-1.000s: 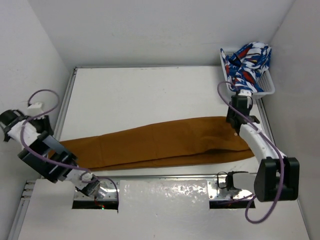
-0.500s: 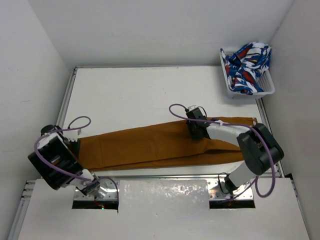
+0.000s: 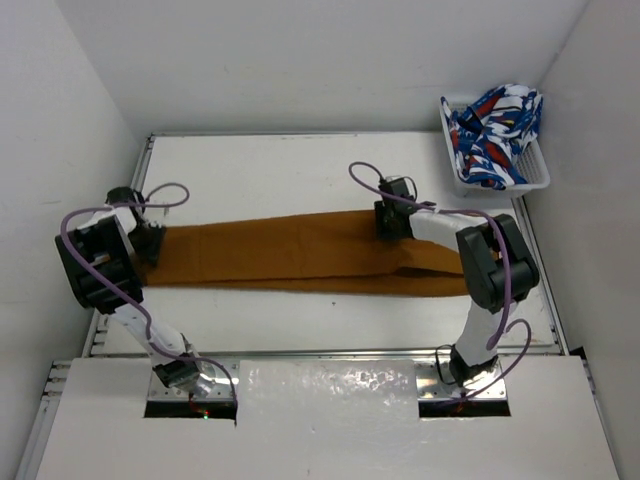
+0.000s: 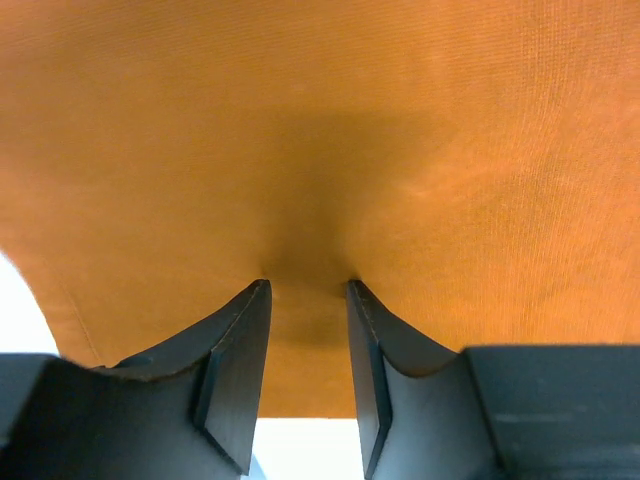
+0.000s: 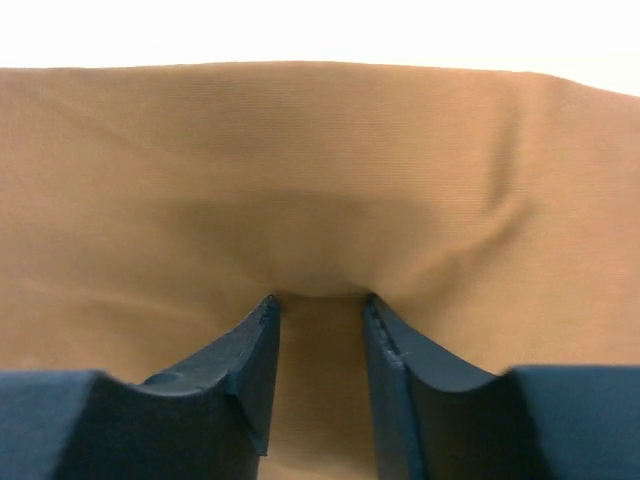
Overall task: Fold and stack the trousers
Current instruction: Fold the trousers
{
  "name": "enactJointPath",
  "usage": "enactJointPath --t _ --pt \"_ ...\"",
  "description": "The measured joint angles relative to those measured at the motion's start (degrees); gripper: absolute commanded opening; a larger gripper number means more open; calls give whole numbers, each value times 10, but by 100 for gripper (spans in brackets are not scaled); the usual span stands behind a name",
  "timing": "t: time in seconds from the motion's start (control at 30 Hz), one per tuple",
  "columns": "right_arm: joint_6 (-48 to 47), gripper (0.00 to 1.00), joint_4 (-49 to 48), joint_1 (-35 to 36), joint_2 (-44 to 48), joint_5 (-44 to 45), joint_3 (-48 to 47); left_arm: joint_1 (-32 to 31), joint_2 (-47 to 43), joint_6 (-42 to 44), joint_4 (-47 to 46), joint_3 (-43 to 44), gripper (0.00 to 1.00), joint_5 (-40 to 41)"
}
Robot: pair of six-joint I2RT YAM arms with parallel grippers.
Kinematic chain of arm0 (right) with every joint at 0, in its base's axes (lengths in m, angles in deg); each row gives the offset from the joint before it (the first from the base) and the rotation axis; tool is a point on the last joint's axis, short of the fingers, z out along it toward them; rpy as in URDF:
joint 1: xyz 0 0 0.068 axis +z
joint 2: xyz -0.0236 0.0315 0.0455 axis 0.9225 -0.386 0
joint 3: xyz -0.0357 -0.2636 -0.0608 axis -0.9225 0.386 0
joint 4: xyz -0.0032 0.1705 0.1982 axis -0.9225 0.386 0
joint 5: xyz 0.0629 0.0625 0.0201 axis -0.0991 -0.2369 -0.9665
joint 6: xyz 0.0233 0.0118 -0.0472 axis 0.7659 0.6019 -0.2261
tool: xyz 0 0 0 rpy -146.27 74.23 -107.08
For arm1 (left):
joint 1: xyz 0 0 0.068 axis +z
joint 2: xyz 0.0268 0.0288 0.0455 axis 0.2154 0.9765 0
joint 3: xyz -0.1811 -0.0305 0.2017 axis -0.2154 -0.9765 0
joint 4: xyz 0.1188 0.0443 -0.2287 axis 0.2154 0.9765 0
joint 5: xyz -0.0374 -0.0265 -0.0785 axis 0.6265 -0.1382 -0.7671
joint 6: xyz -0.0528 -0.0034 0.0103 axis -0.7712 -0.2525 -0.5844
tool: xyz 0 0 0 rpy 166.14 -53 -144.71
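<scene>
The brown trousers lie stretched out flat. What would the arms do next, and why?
Probably move the left gripper left and the right gripper right, out toward the trousers' ends. The trousers lie at full length across the table, and neither gripper pinches fabric, so a grip for the fold seems due.

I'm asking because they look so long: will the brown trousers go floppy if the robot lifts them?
Probably floppy: the trousers pucker into soft creases near the right gripper. The long middle would likely sag, being thin cloth lying flat. Probably not slippery: the weave looks matte.
</scene>
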State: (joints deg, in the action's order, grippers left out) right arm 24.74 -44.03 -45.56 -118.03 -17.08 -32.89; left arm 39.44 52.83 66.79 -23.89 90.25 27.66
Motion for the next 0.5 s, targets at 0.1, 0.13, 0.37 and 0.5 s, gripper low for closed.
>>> enactJointPath --t 0.1,0.13,0.37,0.5 --pt "-18 54 12 -21 12 5 -12 -8 25 -14 -82 45 37 -42" --pt "-21 61 21 -26 23 6 -12 -9 28 -17 -96 54 37 -52" --pt "114 72 165 -109 237 41 14 -8 -30 -29 -71 74 42 -91" --pt "246 74 246 -237 351 58 98 17 -78 -31 -41 70 44 -96"
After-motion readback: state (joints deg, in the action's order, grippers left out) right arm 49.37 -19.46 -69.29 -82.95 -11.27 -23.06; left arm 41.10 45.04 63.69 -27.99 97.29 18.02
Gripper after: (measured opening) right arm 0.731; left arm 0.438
